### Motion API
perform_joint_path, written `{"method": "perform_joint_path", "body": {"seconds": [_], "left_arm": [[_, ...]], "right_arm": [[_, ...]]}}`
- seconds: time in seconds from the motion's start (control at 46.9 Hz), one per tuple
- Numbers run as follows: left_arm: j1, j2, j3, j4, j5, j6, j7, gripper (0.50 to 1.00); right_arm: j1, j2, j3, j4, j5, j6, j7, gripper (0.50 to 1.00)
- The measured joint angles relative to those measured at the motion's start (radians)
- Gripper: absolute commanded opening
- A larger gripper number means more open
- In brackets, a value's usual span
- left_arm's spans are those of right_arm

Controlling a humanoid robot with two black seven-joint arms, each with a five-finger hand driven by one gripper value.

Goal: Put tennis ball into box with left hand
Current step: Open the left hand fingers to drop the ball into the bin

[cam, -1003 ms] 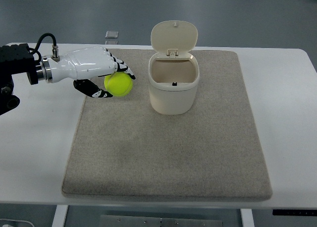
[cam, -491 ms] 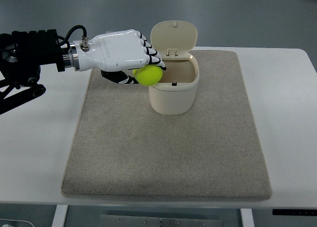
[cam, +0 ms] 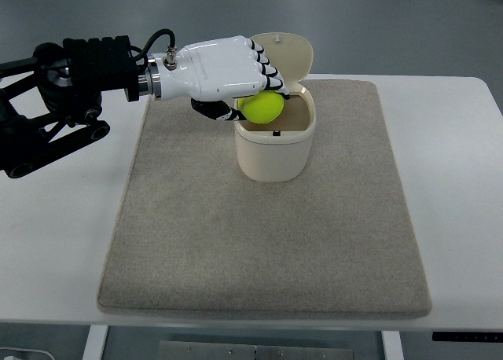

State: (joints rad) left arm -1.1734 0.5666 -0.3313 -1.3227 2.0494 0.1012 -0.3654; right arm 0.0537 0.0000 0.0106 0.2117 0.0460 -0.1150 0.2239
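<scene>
A yellow-green tennis ball (cam: 262,107) is held in my left hand (cam: 250,93), whose white fingers are curled over it. The ball hangs over the open mouth of a cream box (cam: 274,152), near its left rim. The box stands upright on a beige mat (cam: 267,242), its hinged lid (cam: 289,55) tipped up behind it. My left arm (cam: 71,93) reaches in from the left edge. The right arm is out of view.
The mat lies on a white table (cam: 464,195). A small clear square object (cam: 176,56) sits at the table's far edge, behind my left wrist. Grey floor lies beyond the table.
My left hand has carried the ball to the right and upward, from the mat left of the box to above the box's opening.
</scene>
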Motion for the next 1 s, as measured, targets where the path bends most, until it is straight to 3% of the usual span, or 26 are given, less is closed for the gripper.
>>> {"method": "perform_joint_path", "body": {"seconds": [0.107, 0.171, 0.277, 0.491, 0.661, 0.747, 0.811, 1.003], "left_arm": [[0.001, -0.011, 0.000, 0.015, 0.000, 0.000, 0.000, 0.780], [0.004, -0.013, 0.000, 0.017, 0.000, 0.000, 0.000, 0.844], [0.010, -0.013, 0.000, 0.017, -0.002, 0.000, 0.000, 0.851], [0.015, -0.013, 0.000, 0.016, -0.005, 0.001, 0.000, 0.919], [0.015, -0.010, 0.000, 0.007, -0.010, 0.002, -0.002, 0.930], [0.015, 0.001, 0.000, -0.008, -0.017, 0.002, -0.005, 0.969], [0.015, 0.024, -0.001, -0.026, -0.020, -0.001, -0.007, 1.000], [0.016, 0.152, 0.027, -0.102, -0.106, -0.022, -0.048, 1.000]], "right_arm": [[0.000, 0.000, 0.000, 0.000, 0.000, 0.000, 0.000, 0.938], [0.000, 0.000, 0.000, 0.000, 0.000, 0.000, 0.000, 0.940], [0.000, 0.000, 0.000, 0.000, 0.000, 0.000, 0.000, 0.938], [0.000, 0.000, 0.000, 0.000, 0.000, 0.000, 0.000, 0.938], [0.000, 0.000, 0.000, 0.000, 0.000, 0.000, 0.000, 0.938], [0.000, 0.000, 0.000, 0.000, 0.000, 0.000, 0.000, 0.938], [0.000, 0.000, 0.000, 0.000, 0.000, 0.000, 0.000, 0.938], [0.000, 0.000, 0.000, 0.000, 0.000, 0.000, 0.000, 0.938]]}}
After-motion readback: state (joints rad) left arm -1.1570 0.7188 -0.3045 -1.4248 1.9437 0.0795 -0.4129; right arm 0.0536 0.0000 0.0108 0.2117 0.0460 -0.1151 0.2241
